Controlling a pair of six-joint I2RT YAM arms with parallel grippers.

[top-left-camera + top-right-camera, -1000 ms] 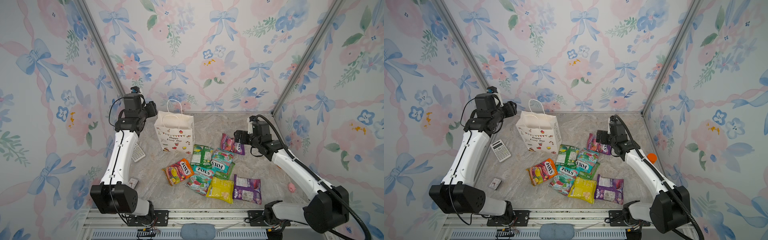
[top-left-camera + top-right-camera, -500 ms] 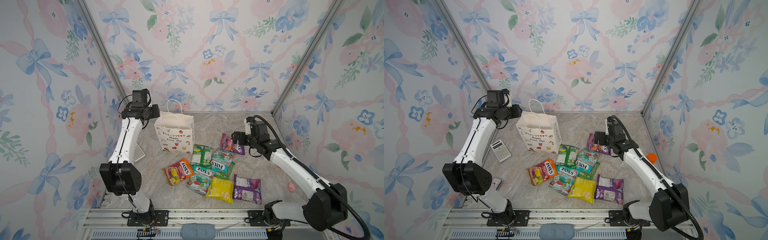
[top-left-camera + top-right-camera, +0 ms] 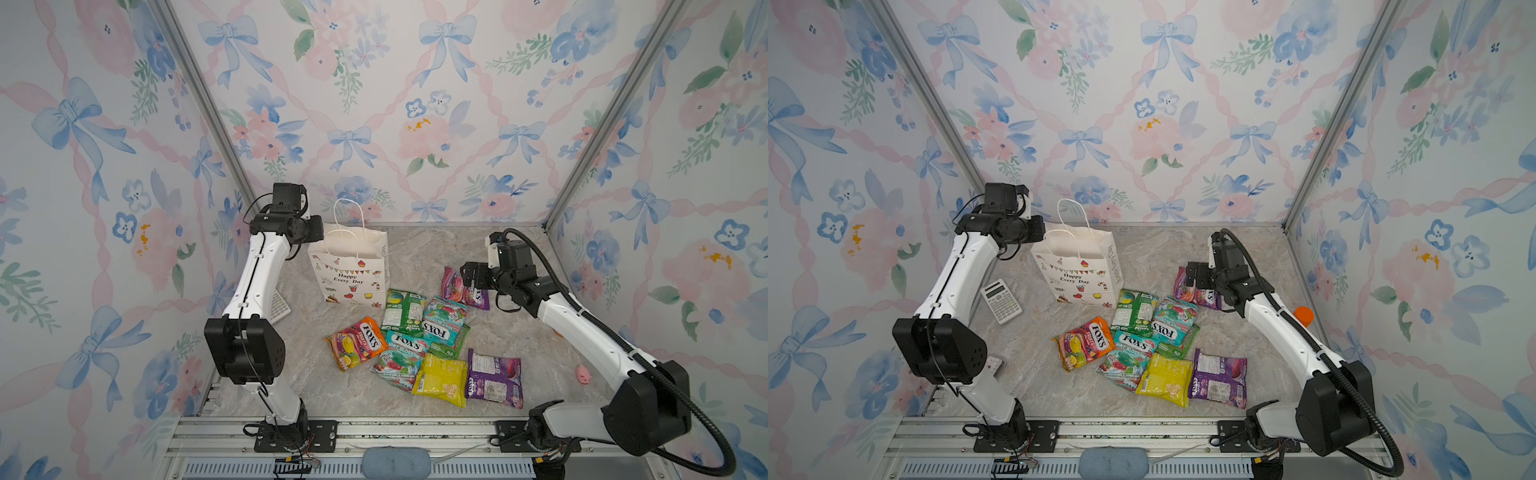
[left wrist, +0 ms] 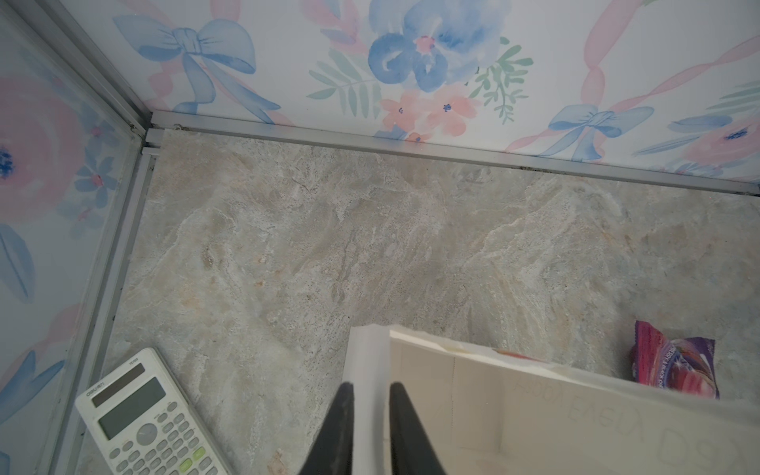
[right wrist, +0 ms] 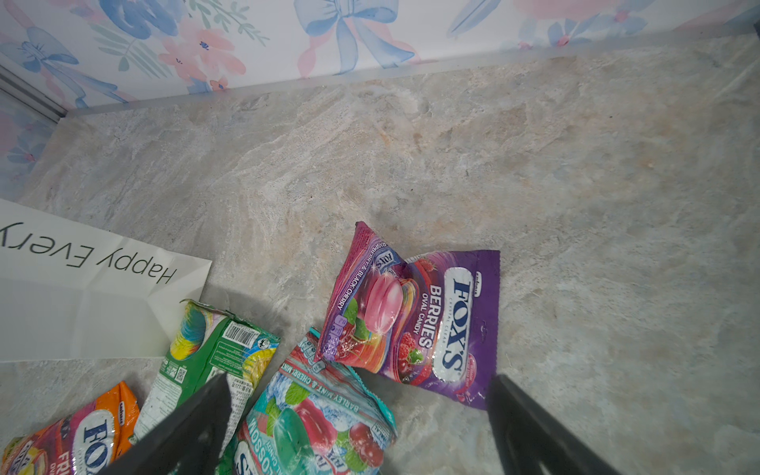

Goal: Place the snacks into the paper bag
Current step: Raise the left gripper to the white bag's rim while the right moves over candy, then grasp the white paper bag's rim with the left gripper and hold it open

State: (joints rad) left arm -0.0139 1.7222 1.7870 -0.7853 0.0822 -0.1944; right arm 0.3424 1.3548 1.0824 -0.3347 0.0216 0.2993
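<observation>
Paper fills the narrow gap between the fingers of the left tool [image 4: 370, 386]: it is closed on the side rim of the paper bag [image 4: 473, 390]. The bag's open mouth lies just beside the fingers, on the side away from the calculator [image 4: 144, 415]. Bare worktop [image 4: 370, 230] runs on beyond the tips to the back wall.

The right tool [image 5: 357, 380] hangs with its jaws spread wide and nothing between them. Just below and ahead of it lies the purple FOX'S packet [image 5: 415, 316], its near corner touching the teal packet [image 5: 320, 415], which is closer to the tool. The green packet [image 5: 214, 349] lies by one finger, and the bag stands farther off on that same side. The rest of the snacks [image 3: 419, 345] lie in a loose pile on the worktop; none shows inside the bag.

Risks, as I judge them:
- **Bag:** the thin paper may tear or slip if the left tool pulls hard, and the light bag could tip.
- **Packet:** the glossy film may slide out of the right tool's pinch, or the closing jaws may catch the teal packet too.
</observation>
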